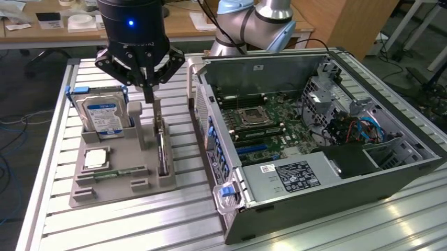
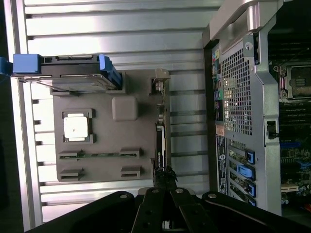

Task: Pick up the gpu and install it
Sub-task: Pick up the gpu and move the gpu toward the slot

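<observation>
Gripper (image 1: 148,97) hangs at upper left of centre in the exterior view, fingers together over the gpu (image 1: 163,151). Can't tell if the tips touch it. The gpu stands on edge in the grey holder (image 1: 112,184) at lower left, long axis far-to-near, bracket end far, beside the hard drive (image 1: 103,117). Only a narrow strip of desk (image 1: 140,225) separates the holder from the open computer case (image 1: 204,112). The gpu's lower edge is hidden in its slot.
</observation>
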Robot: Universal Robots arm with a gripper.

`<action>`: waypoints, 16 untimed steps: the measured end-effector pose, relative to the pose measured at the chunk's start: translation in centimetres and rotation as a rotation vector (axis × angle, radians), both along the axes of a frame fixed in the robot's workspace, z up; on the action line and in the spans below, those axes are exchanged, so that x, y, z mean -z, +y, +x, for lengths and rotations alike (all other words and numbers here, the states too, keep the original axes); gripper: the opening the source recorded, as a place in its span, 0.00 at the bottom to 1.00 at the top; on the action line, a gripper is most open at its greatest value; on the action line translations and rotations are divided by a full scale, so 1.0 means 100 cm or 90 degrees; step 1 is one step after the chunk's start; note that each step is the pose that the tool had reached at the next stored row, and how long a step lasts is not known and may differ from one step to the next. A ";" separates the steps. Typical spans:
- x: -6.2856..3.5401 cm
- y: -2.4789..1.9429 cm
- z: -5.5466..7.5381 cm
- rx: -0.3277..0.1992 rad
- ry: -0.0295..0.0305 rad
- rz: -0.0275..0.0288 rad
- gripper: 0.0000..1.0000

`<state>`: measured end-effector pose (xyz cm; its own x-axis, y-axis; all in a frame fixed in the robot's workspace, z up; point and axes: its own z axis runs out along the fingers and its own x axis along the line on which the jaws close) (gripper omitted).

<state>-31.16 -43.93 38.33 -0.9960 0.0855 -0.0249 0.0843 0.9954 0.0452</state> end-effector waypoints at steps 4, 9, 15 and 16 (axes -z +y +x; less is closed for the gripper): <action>0.0000 0.0000 0.000 0.000 0.0000 0.0000 0.24; 0.0000 0.0000 0.000 0.000 0.0000 0.0000 0.41; 0.0000 0.0000 0.000 0.000 0.0000 0.0000 0.47; 0.0000 0.0000 0.000 0.000 0.0000 0.0000 0.47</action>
<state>-31.16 -43.93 38.33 -0.9960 0.0855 -0.0249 0.0843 0.9954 0.0451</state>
